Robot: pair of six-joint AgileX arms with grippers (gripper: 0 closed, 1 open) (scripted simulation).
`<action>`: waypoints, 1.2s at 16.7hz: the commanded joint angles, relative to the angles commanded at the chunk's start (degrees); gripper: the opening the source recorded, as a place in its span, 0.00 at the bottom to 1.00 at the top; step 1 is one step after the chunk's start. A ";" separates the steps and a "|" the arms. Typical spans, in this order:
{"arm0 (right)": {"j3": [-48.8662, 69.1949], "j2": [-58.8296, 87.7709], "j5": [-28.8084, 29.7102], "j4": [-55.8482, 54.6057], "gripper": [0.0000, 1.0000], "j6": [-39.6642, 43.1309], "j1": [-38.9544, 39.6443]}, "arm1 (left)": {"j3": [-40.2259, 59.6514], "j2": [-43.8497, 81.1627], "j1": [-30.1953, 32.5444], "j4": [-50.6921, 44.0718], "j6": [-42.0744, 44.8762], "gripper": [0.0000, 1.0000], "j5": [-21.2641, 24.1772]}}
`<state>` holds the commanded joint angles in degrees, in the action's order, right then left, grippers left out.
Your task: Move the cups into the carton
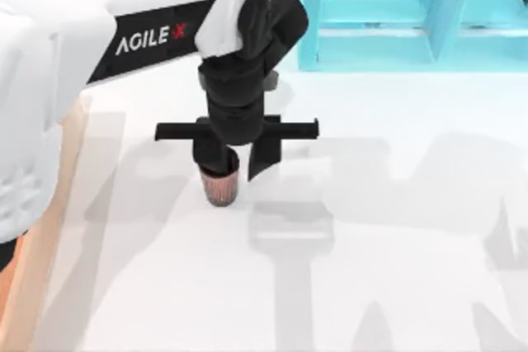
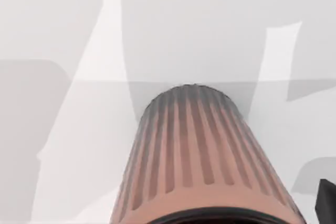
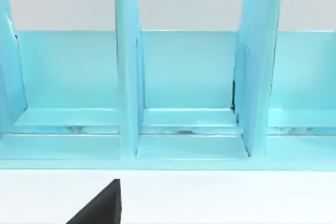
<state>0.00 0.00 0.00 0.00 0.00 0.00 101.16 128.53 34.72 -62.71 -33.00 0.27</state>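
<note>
One ribbed reddish-brown cup stands on the one white table. One turquoise shelf frame runs along the far edge, with three upright dividers counted in the right wrist view. One carton edge lies at the table's left.

"AGILE X" on left arm

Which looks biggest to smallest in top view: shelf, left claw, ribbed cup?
1. Shelf, though cut off by the frame.
2. Left claw, nearer the camera, so unsure.
3. Ribbed cup, partly hidden under it.
</note>
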 joint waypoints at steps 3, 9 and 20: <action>0.00 0.00 0.00 0.00 1.00 0.00 0.00 | 0.00 0.00 0.00 0.00 0.00 0.00 0.00; 0.00 0.00 0.00 0.00 1.00 0.00 0.00 | 0.00 0.00 0.00 0.00 0.00 0.00 0.00; 0.00 0.00 0.00 0.00 1.00 0.00 0.00 | 2.14 -13.09 -12.06 -15.16 11.89 0.00 -0.12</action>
<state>0.00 0.00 0.00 0.00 0.00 0.00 103.30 115.43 22.66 -77.87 -21.12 0.15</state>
